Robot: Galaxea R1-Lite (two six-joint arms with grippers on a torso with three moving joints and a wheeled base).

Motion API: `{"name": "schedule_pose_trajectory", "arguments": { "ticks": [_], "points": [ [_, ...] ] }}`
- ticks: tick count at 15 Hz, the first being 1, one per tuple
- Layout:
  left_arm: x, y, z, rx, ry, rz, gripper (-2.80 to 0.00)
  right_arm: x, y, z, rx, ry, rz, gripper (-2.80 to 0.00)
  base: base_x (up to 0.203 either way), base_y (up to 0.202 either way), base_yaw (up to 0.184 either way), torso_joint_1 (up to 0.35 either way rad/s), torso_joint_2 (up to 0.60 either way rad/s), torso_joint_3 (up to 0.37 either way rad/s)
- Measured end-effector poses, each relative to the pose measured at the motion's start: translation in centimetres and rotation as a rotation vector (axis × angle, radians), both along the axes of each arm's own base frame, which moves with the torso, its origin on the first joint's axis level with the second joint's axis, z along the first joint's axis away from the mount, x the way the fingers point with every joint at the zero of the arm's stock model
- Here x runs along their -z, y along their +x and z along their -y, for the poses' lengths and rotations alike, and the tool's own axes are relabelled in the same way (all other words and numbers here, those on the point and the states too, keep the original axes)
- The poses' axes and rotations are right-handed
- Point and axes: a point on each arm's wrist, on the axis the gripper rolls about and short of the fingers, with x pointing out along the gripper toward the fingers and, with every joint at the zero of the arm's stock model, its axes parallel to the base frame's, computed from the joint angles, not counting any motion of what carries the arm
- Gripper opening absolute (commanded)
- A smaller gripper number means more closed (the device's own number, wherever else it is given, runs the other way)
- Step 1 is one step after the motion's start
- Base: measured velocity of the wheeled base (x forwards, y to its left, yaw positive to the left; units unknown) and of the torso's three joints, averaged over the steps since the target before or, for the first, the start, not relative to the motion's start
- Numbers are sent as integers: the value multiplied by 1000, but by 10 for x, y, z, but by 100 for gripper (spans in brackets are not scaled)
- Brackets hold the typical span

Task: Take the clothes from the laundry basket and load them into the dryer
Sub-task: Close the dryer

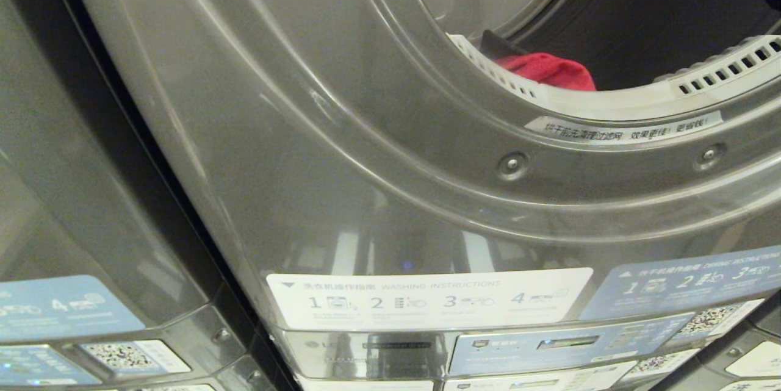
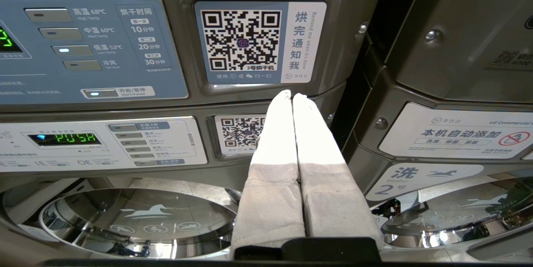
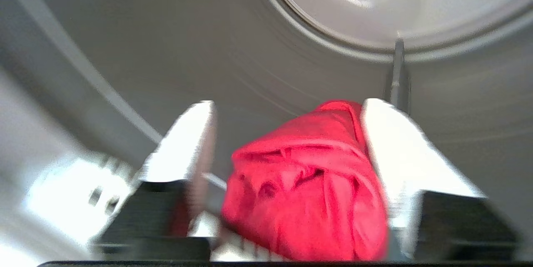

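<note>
**One red garment in the drum, jaws apart around it**

Our left gripper (image 2: 290, 97) sits parked with its jaws pressed together, facing the control panels (image 2: 93, 50). Our right gripper (image 3: 287, 108) is inside the dryer (image 1: 341, 153), jaws wide, with the red garment (image 3: 308, 183) between them, brushing one finger and clear of the other. We judge the risk is snagging: if cloth clings to that finger as we withdraw, it could drag over the white lint filter (image 1: 610, 98) and spill out.

A red garment (image 1: 546, 69) is seen lying inside the open dryer (image 1: 366, 153), just behind its white slotted lint filter (image 1: 610, 95).
</note>
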Motion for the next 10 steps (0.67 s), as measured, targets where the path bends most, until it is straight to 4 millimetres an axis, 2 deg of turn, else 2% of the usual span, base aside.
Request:
{"name": "schedule_pose_trajectory", "arguments": {
  "ticks": [2, 4, 7, 10],
  "points": [
    [0, 0, 0, -1, 0, 0, -280, 14, -22, 14, -43, -44, 77, -280, 0, 0, 0, 0, 0, 0],
    [0, 0, 0, -1, 0, 0, -280, 39, -43, 29, -89, -83, 135, -280, 0, 0, 0, 0, 0, 0],
    [0, 0, 0, 0, 0, 0, -280, 91, -80, 60, -114, -160, 178, -280, 0, 0, 0, 0, 0, 0],
    [0, 0, 0, 0, 0, 0, -280, 153, -107, 93, -32, -204, 84, -280, 0, 0, 0, 0, 0, 0]
  ]
}}
